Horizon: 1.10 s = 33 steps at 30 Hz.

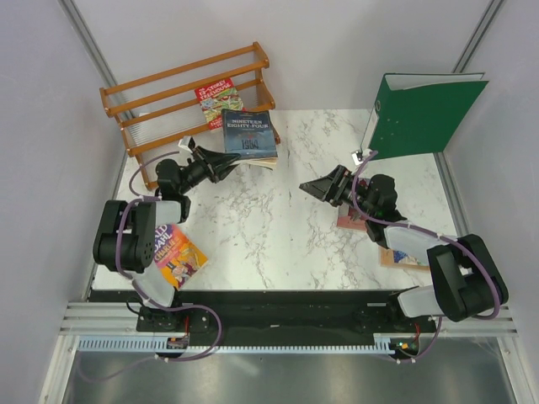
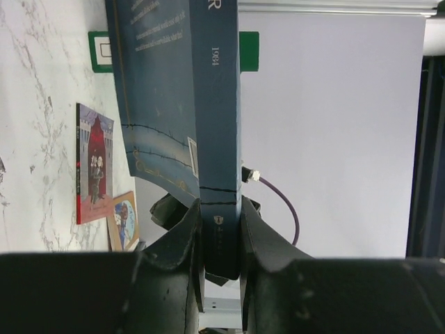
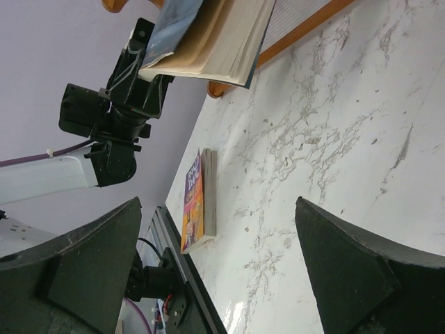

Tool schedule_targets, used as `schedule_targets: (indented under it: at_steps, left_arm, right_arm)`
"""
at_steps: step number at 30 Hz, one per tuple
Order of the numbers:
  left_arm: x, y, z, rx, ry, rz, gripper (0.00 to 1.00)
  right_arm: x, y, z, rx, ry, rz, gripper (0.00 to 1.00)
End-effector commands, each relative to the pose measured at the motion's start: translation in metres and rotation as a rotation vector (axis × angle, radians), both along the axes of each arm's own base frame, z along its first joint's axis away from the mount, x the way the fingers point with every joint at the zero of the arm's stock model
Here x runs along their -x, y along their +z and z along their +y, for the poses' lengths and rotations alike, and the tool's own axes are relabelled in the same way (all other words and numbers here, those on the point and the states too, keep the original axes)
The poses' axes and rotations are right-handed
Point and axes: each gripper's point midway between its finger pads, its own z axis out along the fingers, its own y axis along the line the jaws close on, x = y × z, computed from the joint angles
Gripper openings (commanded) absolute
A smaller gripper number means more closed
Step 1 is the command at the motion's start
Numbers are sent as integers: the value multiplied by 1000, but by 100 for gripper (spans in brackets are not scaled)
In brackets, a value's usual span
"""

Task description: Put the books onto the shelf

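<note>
Claw work on the left arm: the left claw (image 1: 227, 162) is closed down to a narrow gap on the dark blue paperback book (image 1: 250, 135). Its two black fingers (image 2: 182, 240) pinch the lower end of the spine from either side, as the left wrist view shows. The book sticks out past the fingertips, cover up in the top view. It is above the far part of the white marble surface (image 1: 278, 244) and just in front of the lower tier of the orange-brown wooden slatted shelf (image 1: 178, 72). Whether its far corner touches the shelf I cannot tell. From the right wrist view its pages fan slightly apart at the free edge. A red paperback with a picture cover (image 1: 219, 101) already lies on the shelf slats, tilted, just behind the blue one. The right claw (image 1: 313, 187) stands spread as wide as it goes and holds nothing, with bare marble between its fingers. It hangs over the middle right of the surface, pointing toward the left arm. A yellow-and-purple paperback (image 1: 179, 257) lies flat at the near left corner, beside the left arm's base. A pink-maroon paperback (image 1: 349, 220) lies partly hidden under the right arm. An orange-brown paperback (image 1: 402, 257) lies nearer the right edge. A big green ring binder (image 1: 421, 114) stands upright at the far right corner, well apart from the shelf.
</note>
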Motion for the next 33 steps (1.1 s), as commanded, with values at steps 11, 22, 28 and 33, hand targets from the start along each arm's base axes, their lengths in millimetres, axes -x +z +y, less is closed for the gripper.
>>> schedule_targets:
  at_steps: [11,22,28,33]
  left_arm:
    - [14,98,9,109,-28,-444,2]
    - [1,111,28,149,6,-458,2]
    - [-1,128,27,159,-30,-494,2]
    - [-9,131,45,167,19,-490,2]
  right_arm:
    - [-3,2,3,-15,22,-37,98]
    - [-3,-2,5,-31,32,-24,98]
    - [-4,-5,5,-36,33,-18,98]
    - [-3,-4,6,-46,39,-17,98]
